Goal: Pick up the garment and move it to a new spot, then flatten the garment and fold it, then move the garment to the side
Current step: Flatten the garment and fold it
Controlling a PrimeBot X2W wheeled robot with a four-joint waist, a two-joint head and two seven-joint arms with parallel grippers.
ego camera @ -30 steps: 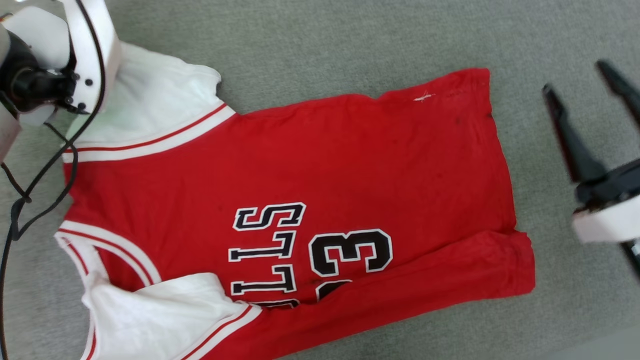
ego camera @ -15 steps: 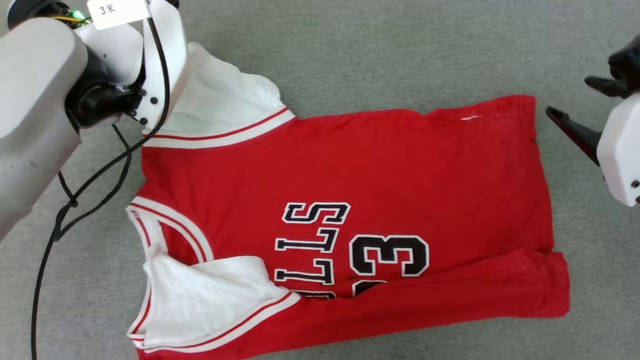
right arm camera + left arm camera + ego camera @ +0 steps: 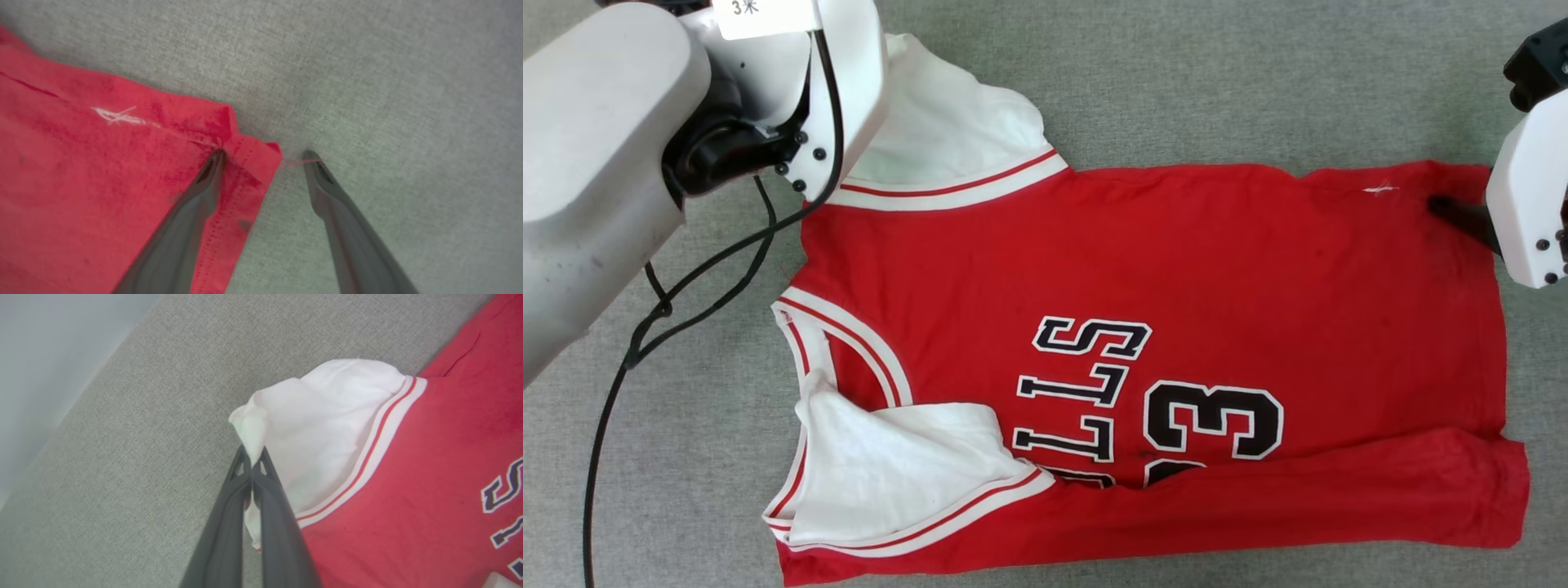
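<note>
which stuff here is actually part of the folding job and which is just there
Job: garment; left gripper, jaws shut on its white sleeve; right gripper, jaws open at its hem corner.
Just there: grey cloth surface; black cable.

The garment's (image 3: 1176, 261) folded red edge and near sleeve (image 3: 898, 465) cover its lower lettering (image 3: 1086, 384). The left arm (image 3: 596, 147) hides the far sleeve's (image 3: 947, 131) tip in the head view.

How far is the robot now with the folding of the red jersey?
Looks done: the garment lies spread on the grey surface, its near long edge folded over part of the lettering. In hand: the left tool is shut on the far white sleeve; the right tool stands open astride the hem corner. Left: the remaining folds, then moving it aside.
</note>
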